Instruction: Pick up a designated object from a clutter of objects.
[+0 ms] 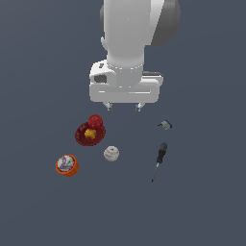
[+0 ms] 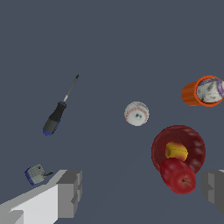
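Gripper (image 1: 124,106) hangs high above the grey floor (image 1: 206,206), fingers apart and holding nothing, roughly over the red dish (image 1: 90,134) with its red and yellow pieces. The target, a whitish ball with purple swirls (image 1: 65,163), sits in the mouth of the orange cup (image 1: 67,166), well off toward the exterior view's left and nearer the camera than the fingers, past the dish and apart from the plain whitish ball (image 1: 111,153). Screwdriver (image 1: 159,159) and small grey piece (image 1: 166,125) lie on the opposite side, so the move is likely a shift to the cup, then down.
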{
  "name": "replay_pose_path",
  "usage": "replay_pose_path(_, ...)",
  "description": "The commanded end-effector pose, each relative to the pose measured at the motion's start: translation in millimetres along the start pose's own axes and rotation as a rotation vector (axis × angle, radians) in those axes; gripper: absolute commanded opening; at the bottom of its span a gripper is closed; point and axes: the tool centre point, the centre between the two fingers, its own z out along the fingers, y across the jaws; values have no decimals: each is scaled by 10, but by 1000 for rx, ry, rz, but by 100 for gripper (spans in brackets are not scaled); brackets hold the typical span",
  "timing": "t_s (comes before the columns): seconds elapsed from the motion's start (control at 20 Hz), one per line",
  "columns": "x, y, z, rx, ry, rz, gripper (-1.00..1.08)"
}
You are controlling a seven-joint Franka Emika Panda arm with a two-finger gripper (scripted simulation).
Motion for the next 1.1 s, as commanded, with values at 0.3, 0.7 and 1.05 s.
replay_pose_path(0.3,-30,3,67,8,-20,-15,100)
replay_pose_path(0.7,-57,0,111,14,-33,-25,100)
replay_pose_path(1.05,84,151,199,20,-31,-11,100)
